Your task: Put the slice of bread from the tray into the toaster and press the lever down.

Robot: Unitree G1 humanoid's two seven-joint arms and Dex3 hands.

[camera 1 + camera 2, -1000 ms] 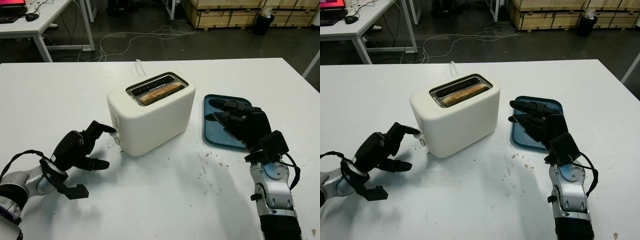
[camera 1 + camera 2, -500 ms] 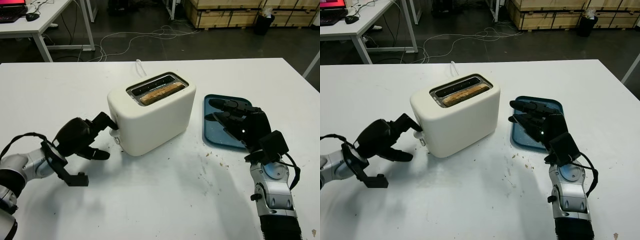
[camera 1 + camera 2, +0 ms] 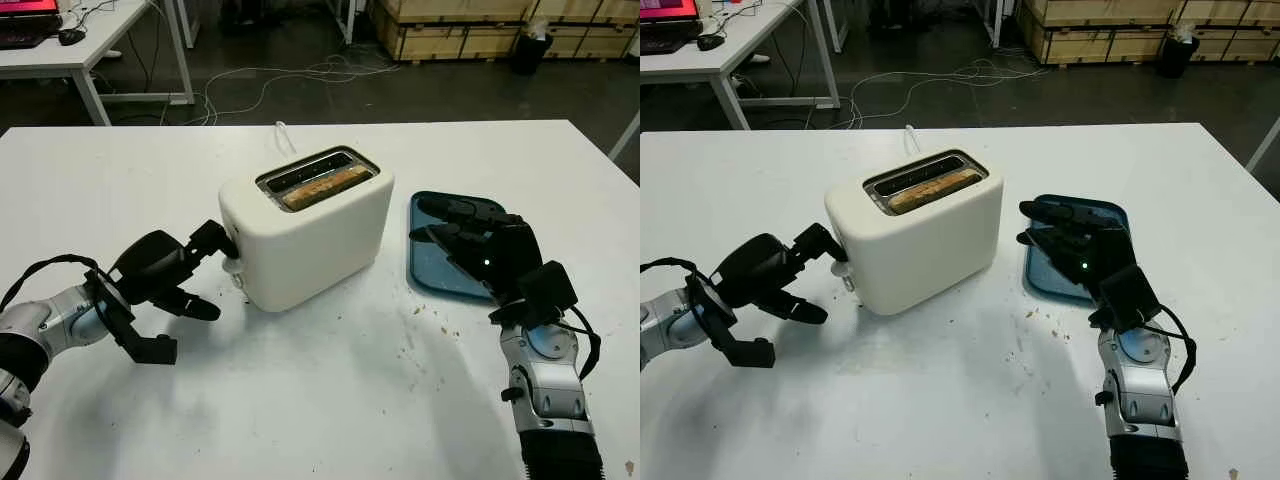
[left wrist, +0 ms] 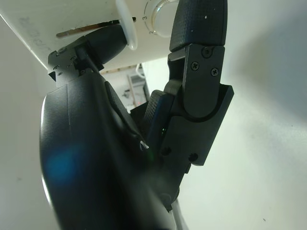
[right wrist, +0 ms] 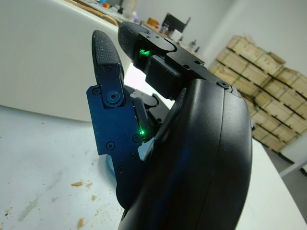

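The white toaster [image 3: 305, 225] stands mid-table with the bread slice [image 3: 320, 186] sunk in its front slot. My left hand [image 3: 215, 275] is at the toaster's left end, open. One fingertip [image 4: 103, 40] lies on top of the white lever [image 4: 123, 26], and another finger [image 4: 199, 24] sits beside the dial [image 4: 160, 9]. The blue tray [image 3: 428, 272] lies to the right of the toaster with no bread on it. My right hand [image 3: 440, 225] hovers over the tray, open and holding nothing.
Crumbs [image 3: 410, 345] are scattered on the white table between the toaster and the tray. The toaster's white cord [image 3: 282, 135] runs off the table's far edge. Beyond the table are a dark floor with cables, a desk at the far left and wooden pallets.
My left hand has stayed at the toaster's end, by the lever. The right hand has stayed over the tray.
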